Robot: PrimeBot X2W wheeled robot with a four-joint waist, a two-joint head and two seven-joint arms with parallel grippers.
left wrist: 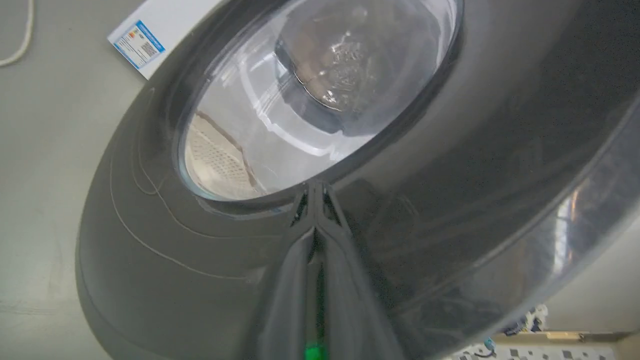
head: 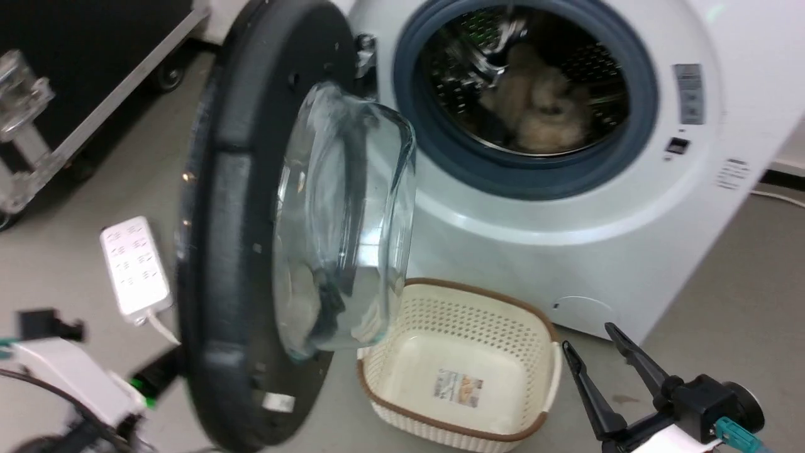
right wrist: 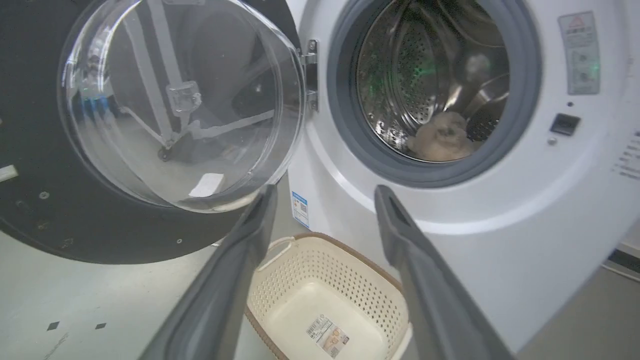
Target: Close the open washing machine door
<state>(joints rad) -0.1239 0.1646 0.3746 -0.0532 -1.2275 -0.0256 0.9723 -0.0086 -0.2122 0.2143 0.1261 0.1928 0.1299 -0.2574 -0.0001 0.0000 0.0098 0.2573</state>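
Your left gripper (left wrist: 315,189) sits nearest, fingers pressed together on nothing, tips at the outer face of the washing machine door (head: 220,251), just under its glass. The door stands wide open, roughly square to the washing machine (head: 566,251), with the basket (head: 440,314) on the floor beside it. Your right gripper (head: 588,340) hangs spread and empty. By my judgement, the whole closing swing is left to do.

Basket (head: 453,314) sits before the washing machine (head: 503,251), right of its door (head: 226,220).
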